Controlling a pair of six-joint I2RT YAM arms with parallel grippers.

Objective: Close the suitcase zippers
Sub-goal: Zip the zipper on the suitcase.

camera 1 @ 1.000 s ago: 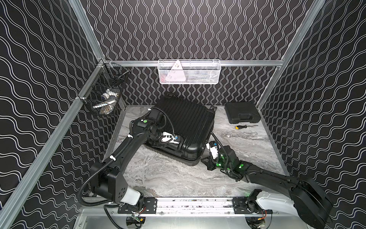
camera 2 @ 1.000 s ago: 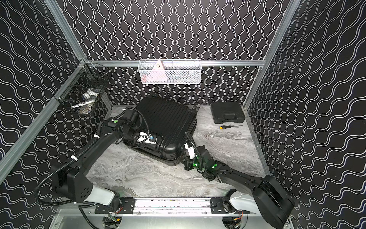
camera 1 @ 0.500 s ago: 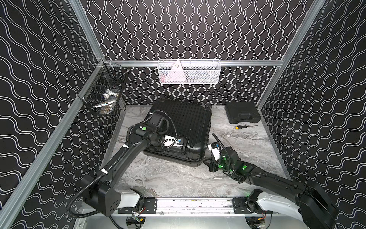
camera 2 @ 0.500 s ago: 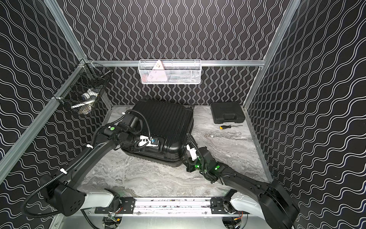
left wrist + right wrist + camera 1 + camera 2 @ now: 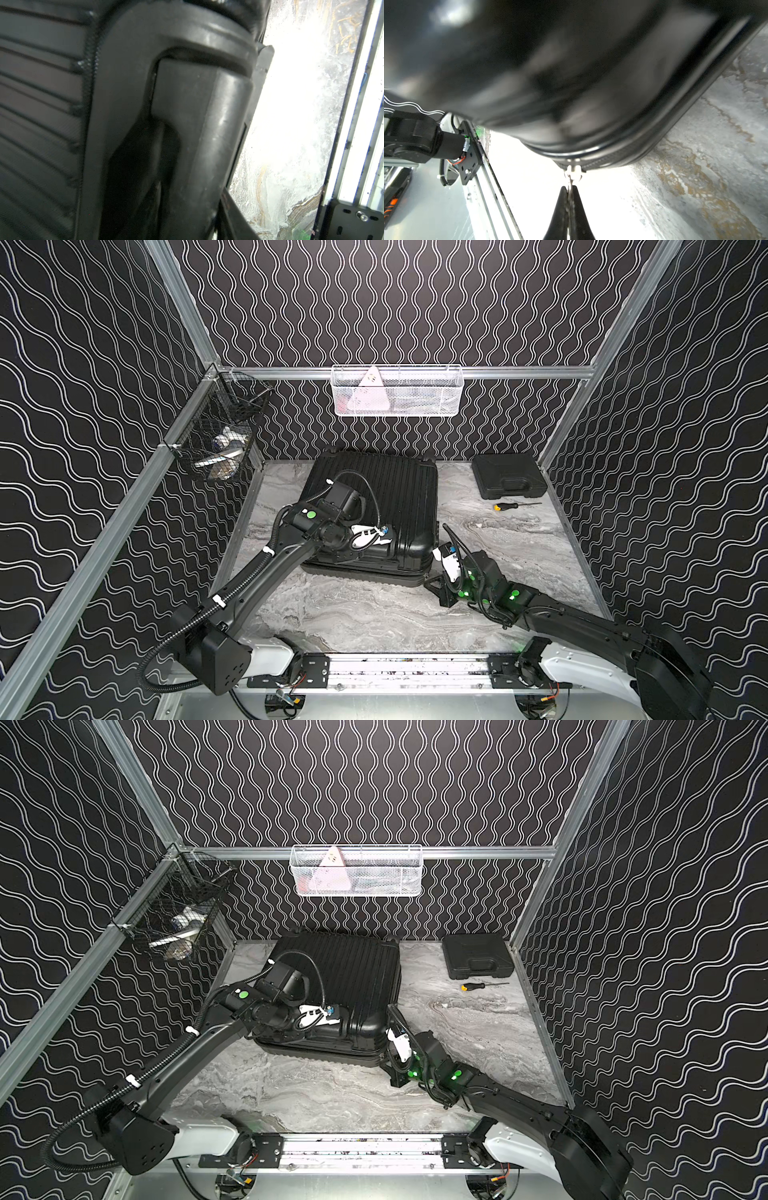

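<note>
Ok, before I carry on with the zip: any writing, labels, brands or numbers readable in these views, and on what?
Nothing can be read in any view.
Triangular card in the white basket: dark marks near its tip, too small to read.
Orange marking on a black part at the edge of the right wrist view: blurred and cut off.
Suitcase and tool case: no label shows.

A yellow-handled screwdriver (image 5: 513, 506) lies near a flat black tool case (image 5: 509, 477) on the marbled table (image 5: 374, 614).
</note>
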